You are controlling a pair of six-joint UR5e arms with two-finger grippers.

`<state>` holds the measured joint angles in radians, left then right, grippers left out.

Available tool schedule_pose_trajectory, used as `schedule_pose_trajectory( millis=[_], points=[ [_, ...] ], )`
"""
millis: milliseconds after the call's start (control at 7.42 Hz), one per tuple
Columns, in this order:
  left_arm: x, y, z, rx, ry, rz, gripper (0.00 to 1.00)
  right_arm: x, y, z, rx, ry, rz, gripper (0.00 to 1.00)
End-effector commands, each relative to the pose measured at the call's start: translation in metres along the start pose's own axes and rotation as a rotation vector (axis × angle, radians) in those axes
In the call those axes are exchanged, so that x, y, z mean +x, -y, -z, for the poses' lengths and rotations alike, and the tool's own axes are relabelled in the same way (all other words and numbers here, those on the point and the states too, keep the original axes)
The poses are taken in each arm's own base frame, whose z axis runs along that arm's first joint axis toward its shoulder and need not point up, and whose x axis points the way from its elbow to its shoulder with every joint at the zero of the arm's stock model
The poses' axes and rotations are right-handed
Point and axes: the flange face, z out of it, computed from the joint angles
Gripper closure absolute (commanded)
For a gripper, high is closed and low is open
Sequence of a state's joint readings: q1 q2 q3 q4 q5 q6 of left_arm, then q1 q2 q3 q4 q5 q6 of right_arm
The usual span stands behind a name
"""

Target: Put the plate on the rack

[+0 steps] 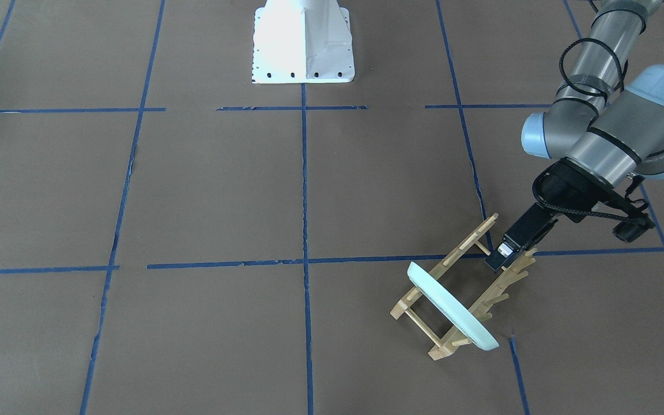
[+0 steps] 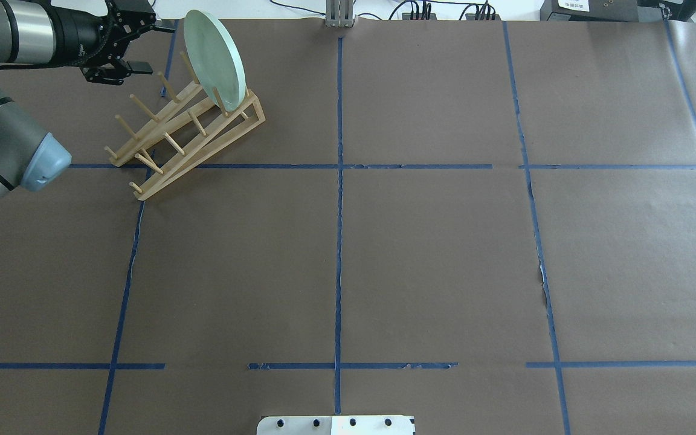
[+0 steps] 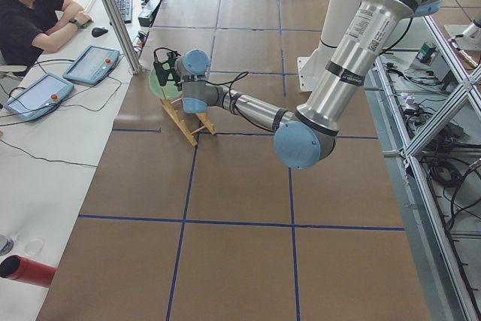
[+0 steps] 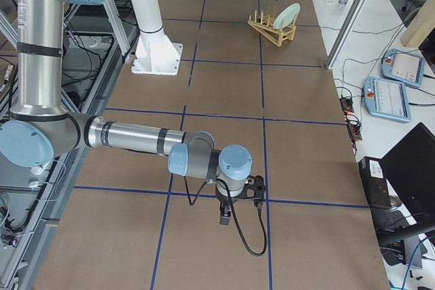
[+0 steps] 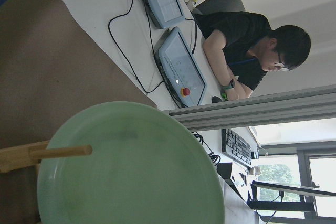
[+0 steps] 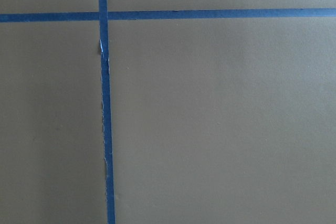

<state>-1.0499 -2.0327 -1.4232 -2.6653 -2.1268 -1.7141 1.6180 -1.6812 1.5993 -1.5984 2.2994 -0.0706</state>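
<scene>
The pale mint-green plate (image 2: 215, 57) stands on edge between the pegs at the far end of the light wooden rack (image 2: 185, 136). It leans slightly and nothing holds it. It also shows in the front view (image 1: 453, 308) in the rack (image 1: 464, 288), and it fills the left wrist view (image 5: 131, 171) beside one peg (image 5: 60, 153). My left gripper (image 2: 141, 45) is open and empty, over the rack's rear pegs, a short gap from the plate. My right gripper (image 4: 228, 214) shows only in the right side view, low over bare paper, and it is empty, though I cannot tell whether it is open.
Brown paper with blue tape lines covers the table. The white robot base (image 1: 303, 43) stands at the robot's edge. An operator (image 3: 30, 13) sits at a side desk with teach pendants (image 3: 90, 64). A red cylinder (image 3: 30, 270) stands on that desk.
</scene>
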Motion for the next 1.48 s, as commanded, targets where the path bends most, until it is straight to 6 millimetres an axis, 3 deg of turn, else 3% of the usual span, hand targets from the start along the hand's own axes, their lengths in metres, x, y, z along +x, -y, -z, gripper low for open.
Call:
schedule_pose_trajectory(
  millis=[0,135,404,539,809,1079,1348],
  points=[
    [-0.03,0.015,0.033,-0.073,0.284,-0.135,0.0,-0.001,0.0,0.0,0.0,0.0,0.0,0.0],
    [-0.048,0.016,0.048,-0.117,0.446,-0.21,0.0,0.0,0.0,-0.001,-0.001,0.0,0.0,0.0],
    [-0.059,0.029,0.088,-0.226,0.624,-0.382,0.0,0.0,0.0,0.0,0.0,0.0,-0.001,0.0],
    [-0.081,0.056,0.122,-0.256,0.664,-0.466,0.0,0.0,0.0,0.0,0.0,0.0,-0.001,0.0],
    [-0.171,0.098,0.201,-0.365,0.671,-0.646,0.0,0.0,0.0,0.0,0.0,0.0,-0.001,0.0],
    [-0.266,0.091,0.282,-0.372,0.567,-0.448,0.0,0.0,0.0,-0.001,-0.001,0.0,0.0,0.0],
    [-0.282,0.094,0.287,-0.37,0.584,-0.422,0.0,0.0,0.0,0.0,0.001,0.0,0.0,0.0]
  ],
)
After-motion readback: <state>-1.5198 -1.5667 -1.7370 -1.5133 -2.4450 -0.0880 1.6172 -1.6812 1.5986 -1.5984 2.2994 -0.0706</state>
